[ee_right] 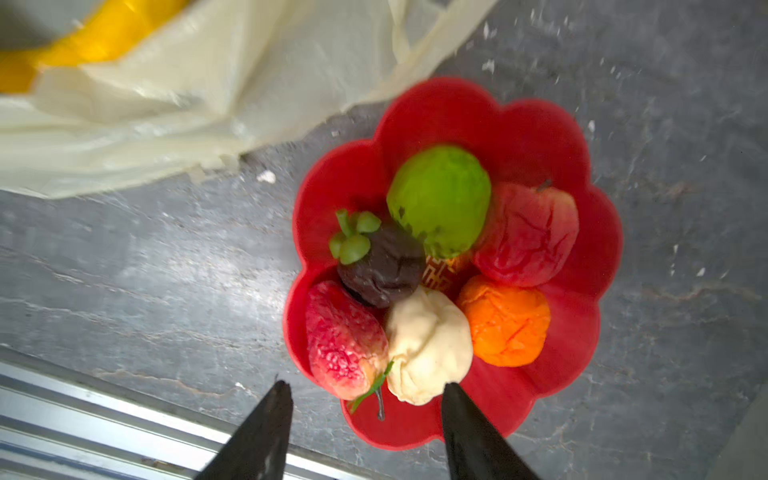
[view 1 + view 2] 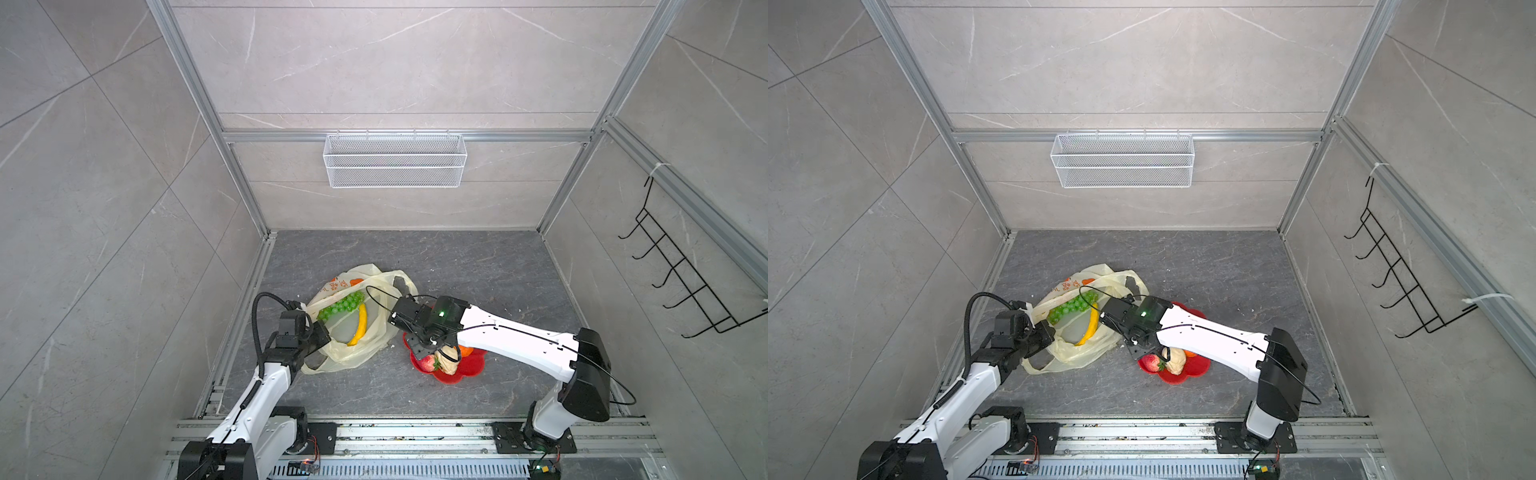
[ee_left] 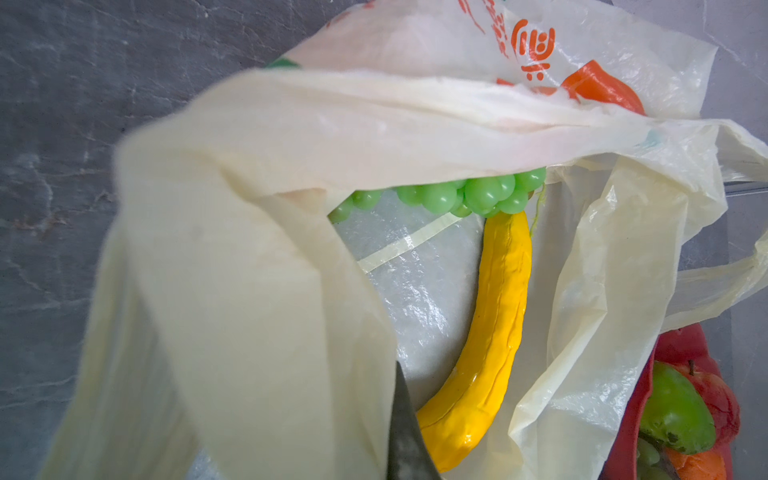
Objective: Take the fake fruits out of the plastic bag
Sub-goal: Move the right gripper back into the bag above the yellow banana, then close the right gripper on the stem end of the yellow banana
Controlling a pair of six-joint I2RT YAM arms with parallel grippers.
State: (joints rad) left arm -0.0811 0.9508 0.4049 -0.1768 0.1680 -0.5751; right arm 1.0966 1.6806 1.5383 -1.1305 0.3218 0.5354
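Only lettering I find: partly covered gold character on red plate, and orange-red print [image 3: 534,45] on plastic bag [image 3: 415,124]. Emblem plus row of characters, creased in my left wrist view, tiny in both top views. Cannot read any.

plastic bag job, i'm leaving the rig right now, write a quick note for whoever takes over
Grippers: the left gripper is shut on the edge of the plastic bag, holding its mouth open. The right gripper is open and empty, above the red plate.
Done: six fruits are on the plate: strawberry, cream piece, orange, red fruit, green ball, dark brown ball.
Left: the grape bunch and the banana lie inside the bag; both have to come out.
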